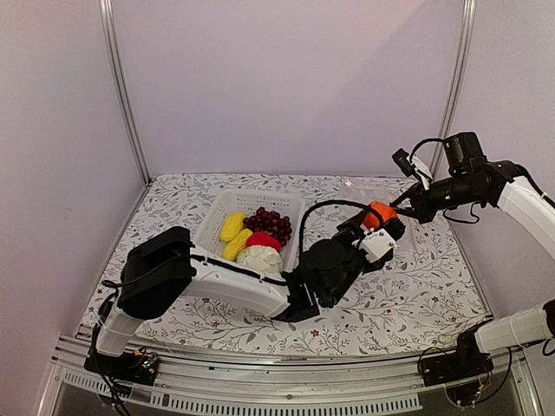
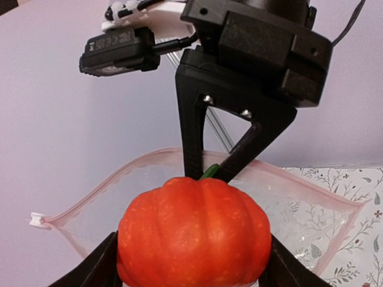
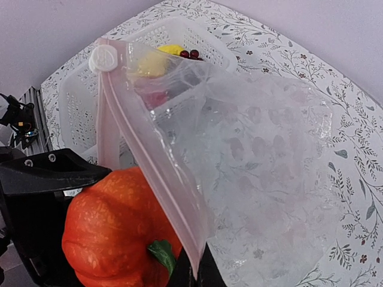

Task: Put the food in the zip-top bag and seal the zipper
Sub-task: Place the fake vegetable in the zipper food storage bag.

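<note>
Now your left gripper [image 1: 381,222], jaws wide around the orange fruit [image 2: 192,233], faces the mouth of the zip-top bag [image 3: 257,149] straight ahead; your right gripper [image 3: 190,274] pinches its rim tight.

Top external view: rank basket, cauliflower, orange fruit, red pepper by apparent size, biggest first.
1. basket
2. cauliflower
3/4. orange fruit and red pepper: these look about alike and both are partly hidden, so they are not ranked against each other.

You see the counter [image 1: 416,303] from above and behind, facing twelve o'clock; both wrist views sit close, sharing the orange fruit [image 2: 191,233] and zip-top bag [image 3: 257,155].
</note>
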`<state>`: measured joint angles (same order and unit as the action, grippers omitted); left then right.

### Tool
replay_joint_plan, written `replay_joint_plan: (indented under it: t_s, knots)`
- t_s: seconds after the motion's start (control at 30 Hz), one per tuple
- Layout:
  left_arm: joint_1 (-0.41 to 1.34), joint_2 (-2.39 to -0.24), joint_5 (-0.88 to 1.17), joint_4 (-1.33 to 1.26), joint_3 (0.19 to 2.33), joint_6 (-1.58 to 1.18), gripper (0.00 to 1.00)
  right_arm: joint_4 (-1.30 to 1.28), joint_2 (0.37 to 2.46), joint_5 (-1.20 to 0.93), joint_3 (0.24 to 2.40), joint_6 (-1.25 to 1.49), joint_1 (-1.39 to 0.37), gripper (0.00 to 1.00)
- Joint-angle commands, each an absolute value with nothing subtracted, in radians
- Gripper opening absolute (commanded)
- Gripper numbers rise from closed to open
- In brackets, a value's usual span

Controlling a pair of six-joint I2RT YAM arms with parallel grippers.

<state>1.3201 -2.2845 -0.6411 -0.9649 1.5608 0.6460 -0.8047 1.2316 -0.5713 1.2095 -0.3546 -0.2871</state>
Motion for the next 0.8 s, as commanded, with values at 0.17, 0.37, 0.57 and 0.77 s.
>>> replay_joint_plan:
  t_s: [0.17, 0.37, 0.57, 0.77]
  knots:
    - [1.294, -2.329, -0.669, -0.697, 1.694, 0.521, 0.47, -0.819, 1.199, -0.574, 1.221, -0.342, -0.289, 0.00]
    - [1.290, -2.351, -0.725, -0.637, 1.718, 0.484, 0.49, -0.822, 1.208, -0.467, 1.269, -0.327, -0.277, 0.00]
    - [1.281, -2.348, -0.746, -0.616, 1.711, 0.457, 0.47, -0.817, 1.201, -0.450, 1.266, -0.327, -0.278, 0.00]
    - [1.267, -2.356, -0.741, -0.558, 1.756, 0.427, 0.52, -0.828, 1.195, -0.496, 1.260, -0.333, -0.277, 0.00]
